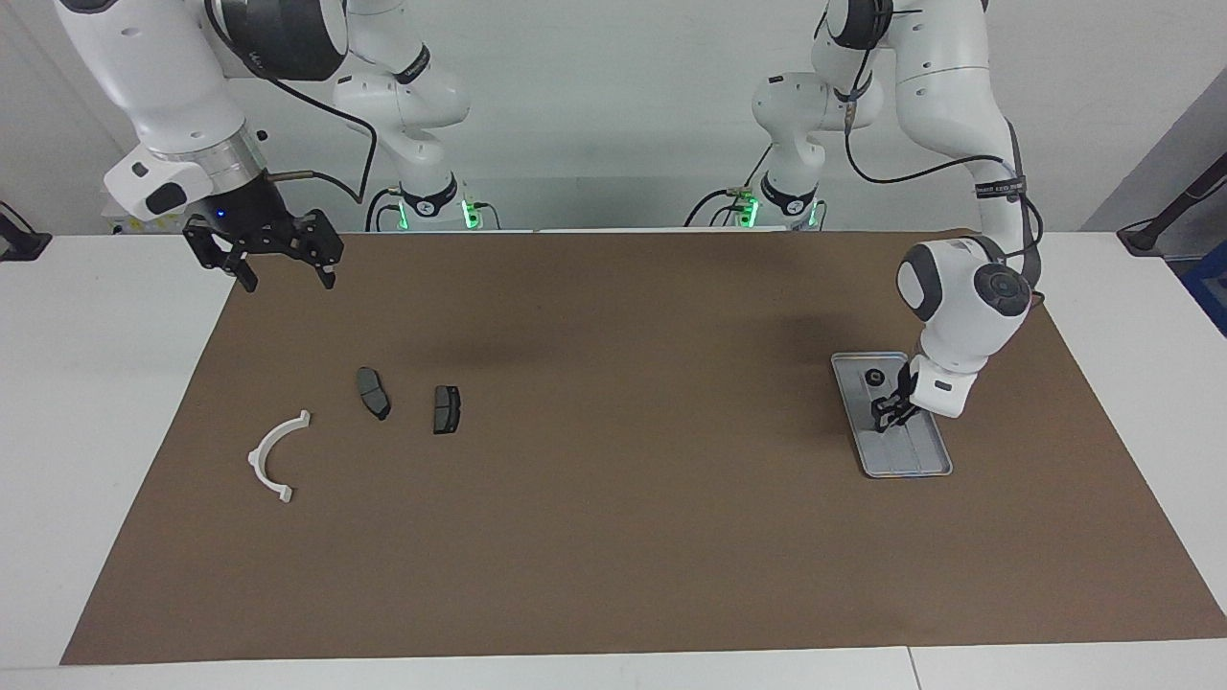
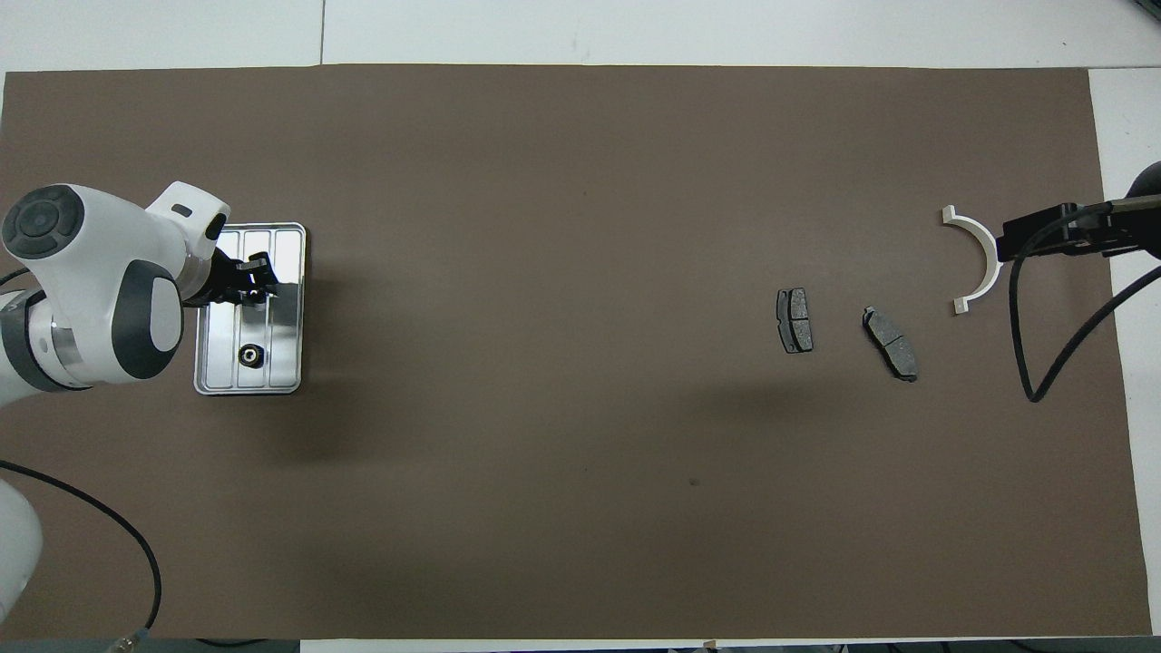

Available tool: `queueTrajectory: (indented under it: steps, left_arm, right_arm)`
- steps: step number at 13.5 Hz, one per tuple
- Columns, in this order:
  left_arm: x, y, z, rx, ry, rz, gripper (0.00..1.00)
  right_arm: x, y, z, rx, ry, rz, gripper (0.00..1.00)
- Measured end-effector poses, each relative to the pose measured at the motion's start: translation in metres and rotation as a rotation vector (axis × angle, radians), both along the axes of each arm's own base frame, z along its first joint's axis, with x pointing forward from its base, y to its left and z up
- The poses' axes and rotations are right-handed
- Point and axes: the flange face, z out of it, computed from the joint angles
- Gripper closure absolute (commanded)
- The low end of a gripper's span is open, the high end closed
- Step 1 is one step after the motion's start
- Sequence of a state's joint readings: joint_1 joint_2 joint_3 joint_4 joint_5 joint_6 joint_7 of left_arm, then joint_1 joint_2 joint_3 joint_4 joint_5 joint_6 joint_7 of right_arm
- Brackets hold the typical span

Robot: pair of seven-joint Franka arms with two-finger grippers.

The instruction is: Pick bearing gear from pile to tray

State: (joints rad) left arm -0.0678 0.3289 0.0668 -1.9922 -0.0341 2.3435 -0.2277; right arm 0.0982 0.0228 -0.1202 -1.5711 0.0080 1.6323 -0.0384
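Observation:
The silver-grey tray (image 1: 915,462) lies on the brown mat at the left arm's end and also shows in the overhead view (image 2: 283,367). One small black ring (image 1: 873,376) lies in its part nearer the robots, also seen from overhead (image 2: 248,355). My left gripper (image 1: 888,414) hangs low over the tray's middle (image 2: 250,281); whether it holds anything is hidden. The pile at the right arm's end shows a white arc (image 1: 278,456) and two dark brake pads (image 1: 374,393) (image 1: 446,409); no ring shows there. My right gripper (image 1: 285,276) waits open, raised over the mat's corner.
In the overhead view the white arc (image 2: 975,263) sits beside the right gripper (image 2: 1005,243), and the brake pads (image 2: 795,320) (image 2: 891,343) lie toward the mat's middle from it. A black cable (image 2: 1034,363) hangs over that end.

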Motion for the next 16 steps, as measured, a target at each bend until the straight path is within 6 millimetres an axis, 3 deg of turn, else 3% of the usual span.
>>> queueTrajectory:
  steps: [3, 6, 12, 14, 16]
  left_arm:
    - [0.005, -0.001, 0.019, -0.002, 0.014, -0.001, 0.00]
    - [0.003, -0.001, 0.084, -0.011, 0.035, -0.003, 0.00]
    - [-0.031, 0.005, 0.225, -0.026, 0.132, -0.002, 0.00]
    - [-0.043, 0.009, 0.257, -0.030, 0.136, 0.002, 0.00]
    - [-0.052, 0.010, 0.270, -0.032, 0.134, 0.004, 0.00]
  right_arm:
    - [0.000, 0.000, 0.001, 0.000, -0.002, 0.000, 0.00]
    - [0.000, 0.000, 0.002, 0.000, -0.004, 0.001, 0.00]
    - [0.000, 0.001, 0.002, 0.000, -0.004, 0.001, 0.00]
    - [0.000, 0.001, 0.002, 0.000, -0.004, 0.001, 0.00]
    - [0.000, 0.001, 0.002, 0.000, -0.004, 0.002, 0.00]
